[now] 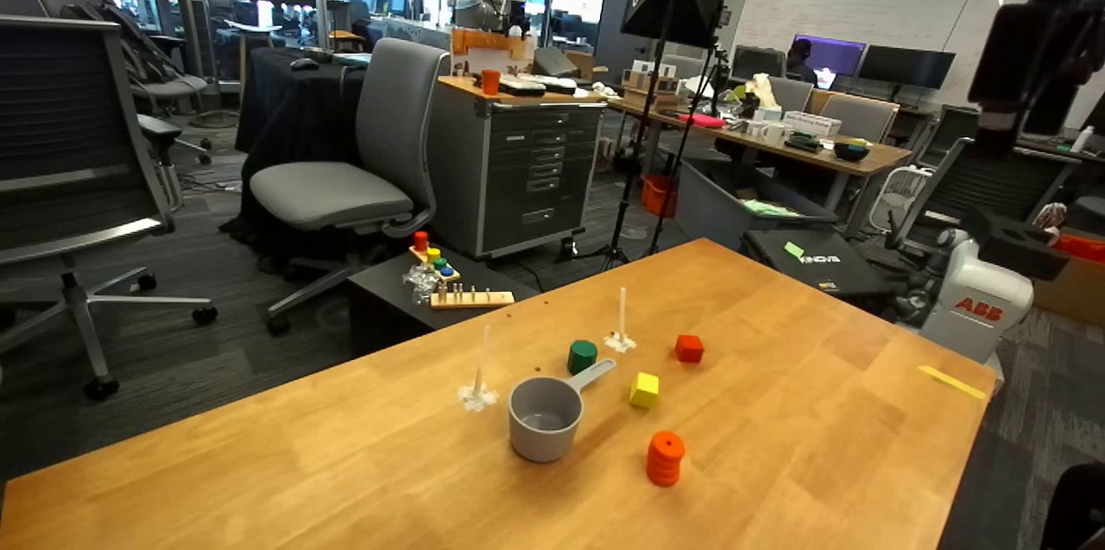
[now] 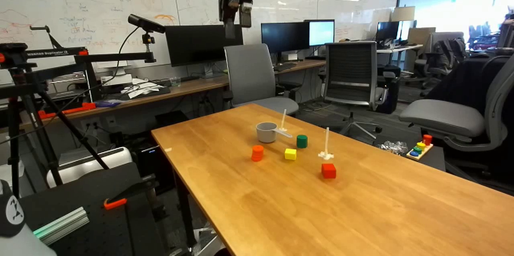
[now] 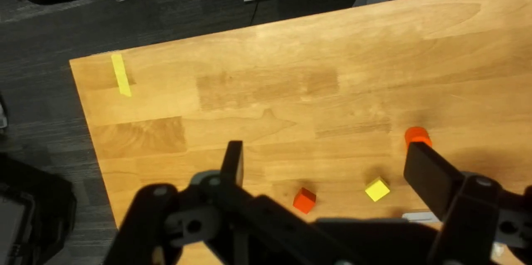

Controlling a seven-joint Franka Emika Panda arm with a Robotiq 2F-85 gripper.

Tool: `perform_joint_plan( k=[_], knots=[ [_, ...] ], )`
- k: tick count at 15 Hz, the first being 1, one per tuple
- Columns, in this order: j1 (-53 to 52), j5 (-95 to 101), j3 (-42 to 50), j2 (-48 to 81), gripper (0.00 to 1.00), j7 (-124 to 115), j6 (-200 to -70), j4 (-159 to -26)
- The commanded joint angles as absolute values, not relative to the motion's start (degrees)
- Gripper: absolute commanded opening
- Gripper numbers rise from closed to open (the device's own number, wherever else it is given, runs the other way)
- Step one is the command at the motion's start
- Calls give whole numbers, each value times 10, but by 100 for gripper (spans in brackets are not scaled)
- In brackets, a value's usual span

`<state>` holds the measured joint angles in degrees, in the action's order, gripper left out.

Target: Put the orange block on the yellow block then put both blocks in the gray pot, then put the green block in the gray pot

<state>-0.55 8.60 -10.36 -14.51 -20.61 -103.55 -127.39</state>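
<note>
Wrist view, orange block (image 3: 304, 200): red cube on the table (image 3: 257, 98), with the yellow block (image 3: 377, 189) at its 3 o'clock, near but apart
Pot (image 1: 544, 444): upright, mouth up; in an exterior view it stands between the yellow block's 8 and 9 o'clock, handle (image 1: 594, 373) toward 2
Green block (image 1: 583, 357): in an exterior view at the pot's 1 o'clock, just beside the handle; whether they touch, I cannot tell
Gripper (image 3: 331, 169): high above the table, jaws spread wide, holding nothing; the orange block and yellow block show between its fingers (image 3: 432, 179), far below
Orange stack (image 1: 665, 458): between the yellow block's 5 and 6 o'clock in an exterior view; a finger partly hides it in the wrist view
Pegs (image 1: 622, 314): two, upright; in an exterior view one at the green block's 2 o'clock, one between the pot's 9 and 10 o'clock
Tape (image 3: 121, 74): yellow strip near the table's corner, between 9 and 10 o'clock in the wrist view
</note>
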Motion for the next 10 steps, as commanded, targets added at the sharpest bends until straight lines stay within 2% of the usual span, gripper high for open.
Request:
perform_joint_plan(
  k=[1, 5, 8, 9, 10],
  knots=[
    [14, 113, -73, -36, 100, -241, -1071, -1195],
    [29, 121, -47, 98, 100, -303, -1093, -1081],
    [1, 98, -10, 203, 100, -363, -1080, -991],
    [2, 103, -6, 127, 100, -317, -1104, -1076],
    [-1, 102, -1, 152, 100, -321, -1105, -1061]
  ],
)
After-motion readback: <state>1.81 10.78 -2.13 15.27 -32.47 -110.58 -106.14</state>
